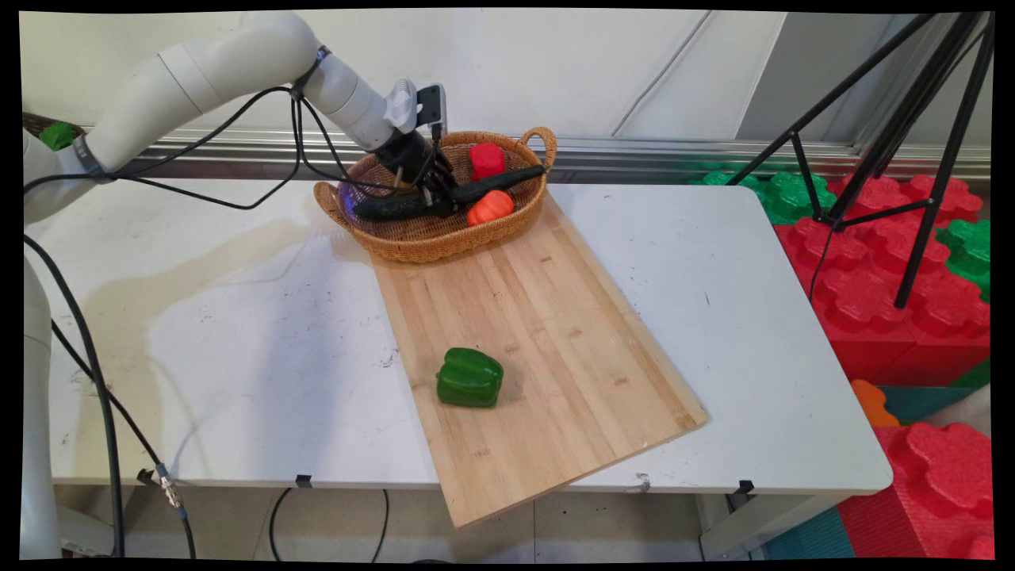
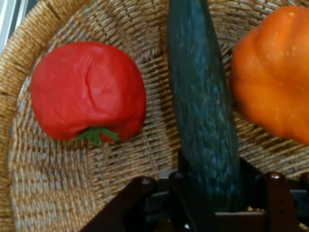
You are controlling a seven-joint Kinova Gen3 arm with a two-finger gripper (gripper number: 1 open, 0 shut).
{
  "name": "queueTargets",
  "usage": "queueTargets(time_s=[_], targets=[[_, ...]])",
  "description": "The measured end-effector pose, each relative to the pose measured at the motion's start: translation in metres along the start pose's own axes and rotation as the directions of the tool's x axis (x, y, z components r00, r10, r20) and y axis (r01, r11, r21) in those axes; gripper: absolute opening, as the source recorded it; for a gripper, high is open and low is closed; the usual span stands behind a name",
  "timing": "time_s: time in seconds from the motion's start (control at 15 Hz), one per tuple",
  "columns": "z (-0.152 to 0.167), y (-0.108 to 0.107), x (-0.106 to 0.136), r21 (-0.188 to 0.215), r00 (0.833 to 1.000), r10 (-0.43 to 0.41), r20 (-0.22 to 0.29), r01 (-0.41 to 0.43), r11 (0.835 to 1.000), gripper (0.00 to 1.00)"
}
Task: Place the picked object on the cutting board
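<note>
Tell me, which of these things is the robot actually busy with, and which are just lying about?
Busy with:
- gripper, closed around the cucumber
- wicker basket the cucumber lies in

Lying about:
- red pepper and orange pepper, either side of the cucumber in the basket
- green pepper on the wooden board
- tripod by the foam blocks

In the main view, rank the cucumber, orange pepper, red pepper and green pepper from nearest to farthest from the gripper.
1. Cucumber, between the gripper's fingers, in the basket.
2. Orange pepper, just right.
3. Red pepper, at the basket's back.
4. Green pepper, on the wooden board, nearer the camera.
</note>
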Motion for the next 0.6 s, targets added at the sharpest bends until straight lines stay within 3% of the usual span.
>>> queueTargets(time_s=[0.6], targets=[[-0.02, -0.004, -0.005, 0.014, 0.999, -0.033, -0.034, 0.033, 0.999, 0.0]])
